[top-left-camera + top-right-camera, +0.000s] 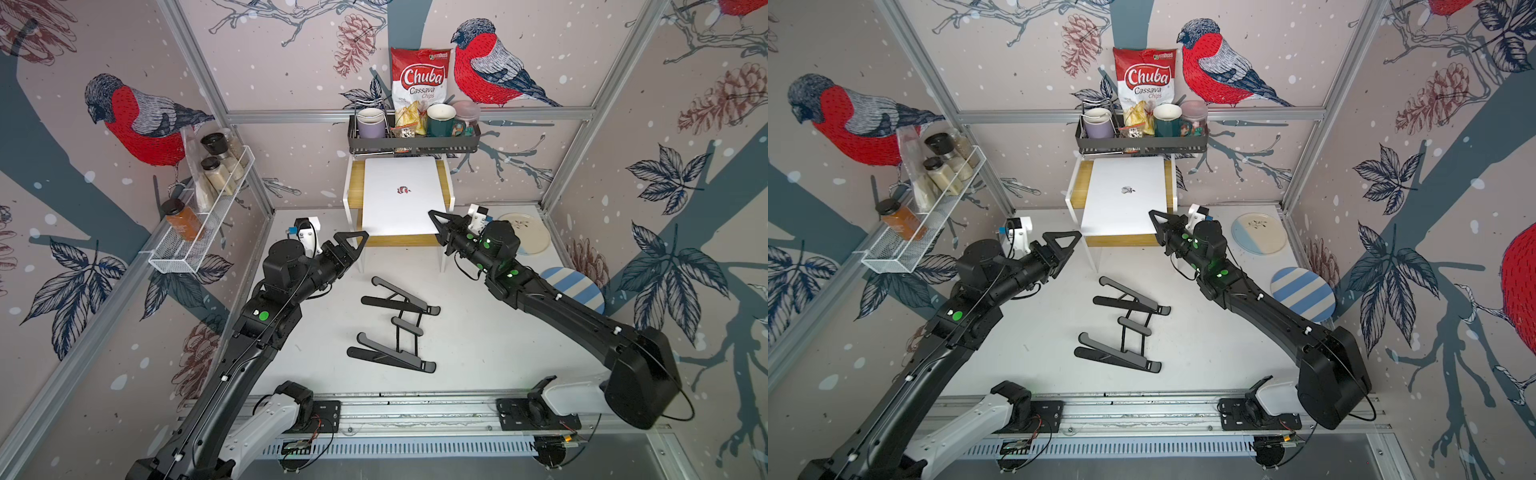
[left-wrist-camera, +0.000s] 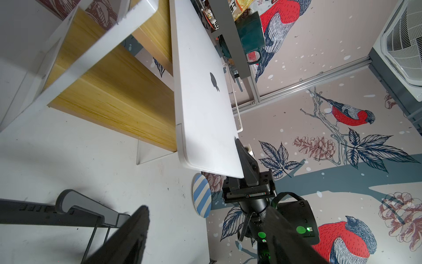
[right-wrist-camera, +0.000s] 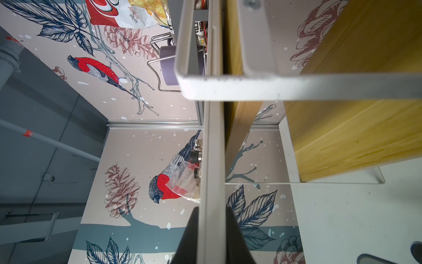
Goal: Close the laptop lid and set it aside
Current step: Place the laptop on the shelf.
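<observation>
In both top views the thin, matte silver-white laptop (image 1: 401, 195) lay at upper centre on a white-framed riser with grained wooden boards (image 1: 356, 183). Its smooth laptop lid (image 1: 1121, 208) was shut flat, dark logo upward. The right gripper (image 1: 435, 222) clenched the laptop's lower right corner. The right wrist view showed the slim edge pinched between black fingers (image 3: 235, 237). The left gripper (image 1: 358, 249) hung released, holding nothing.

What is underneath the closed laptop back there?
A white-framed wooden shelf; its wood shows beside the laptop and at the front. The right tool clamps the laptop's near corner. The wood directly beneath is covered, so anything lying there is hidden.
</observation>
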`<state>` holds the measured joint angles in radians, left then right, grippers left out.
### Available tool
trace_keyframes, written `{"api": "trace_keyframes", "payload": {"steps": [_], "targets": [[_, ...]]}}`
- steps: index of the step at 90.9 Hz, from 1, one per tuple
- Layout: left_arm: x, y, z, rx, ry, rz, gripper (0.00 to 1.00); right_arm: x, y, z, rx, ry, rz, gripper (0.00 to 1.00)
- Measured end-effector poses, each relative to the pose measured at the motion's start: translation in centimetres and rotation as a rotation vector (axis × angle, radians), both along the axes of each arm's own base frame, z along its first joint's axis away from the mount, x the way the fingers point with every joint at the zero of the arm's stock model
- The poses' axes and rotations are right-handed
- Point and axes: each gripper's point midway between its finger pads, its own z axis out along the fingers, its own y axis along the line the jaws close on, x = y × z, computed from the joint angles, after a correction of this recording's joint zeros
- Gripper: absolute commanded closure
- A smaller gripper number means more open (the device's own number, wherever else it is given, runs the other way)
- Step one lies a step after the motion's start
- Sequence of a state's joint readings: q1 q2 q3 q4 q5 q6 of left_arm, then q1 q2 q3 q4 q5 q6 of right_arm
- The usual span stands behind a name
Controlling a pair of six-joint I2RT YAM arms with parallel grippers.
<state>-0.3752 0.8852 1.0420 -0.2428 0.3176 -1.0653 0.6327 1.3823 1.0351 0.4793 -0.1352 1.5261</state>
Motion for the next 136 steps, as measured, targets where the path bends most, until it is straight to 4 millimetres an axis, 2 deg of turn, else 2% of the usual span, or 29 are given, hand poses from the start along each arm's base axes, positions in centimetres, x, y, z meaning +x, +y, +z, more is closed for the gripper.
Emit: {"api": "trace_keyframes", "payload": {"steps": [32, 63, 79, 84, 100, 118, 136], "targets": [[0.3, -0.1, -0.5, 0.018, 0.002, -0.002, 0.21, 1.4, 0.4, 0.6, 0.009, 0.008, -0.011, 1.00], [0.6, -0.2, -1.1, 0.026, 0.019, 0.000, 0.21, 3.2, 0.7, -0.5, 0.013, 0.004, -0.018, 1.00], [0.7, -0.2, -1.2, 0.030, 0.019, -0.001, 0.21, 3.4, 0.7, -0.5, 0.020, -0.001, -0.020, 0.93], [0.7, -0.2, -1.2, 0.031, 0.019, 0.000, 0.21, 3.5, 0.7, -0.5, 0.021, -0.002, -0.021, 0.89], [0.7, -0.2, -1.2, 0.033, 0.018, 0.000, 0.21, 3.3, 0.4, -0.5, 0.031, -0.010, -0.019, 0.67], [0.5, -0.1, -1.5, 0.055, 0.024, -0.001, 0.20, 3.0, -0.1, -0.6, 0.033, -0.013, -0.023, 0.47], [0.2, 0.2, -0.3, 0.107, -0.010, -0.005, 0.17, 2.2, -0.9, -0.1, 0.034, -0.029, -0.029, 0.25]]}}
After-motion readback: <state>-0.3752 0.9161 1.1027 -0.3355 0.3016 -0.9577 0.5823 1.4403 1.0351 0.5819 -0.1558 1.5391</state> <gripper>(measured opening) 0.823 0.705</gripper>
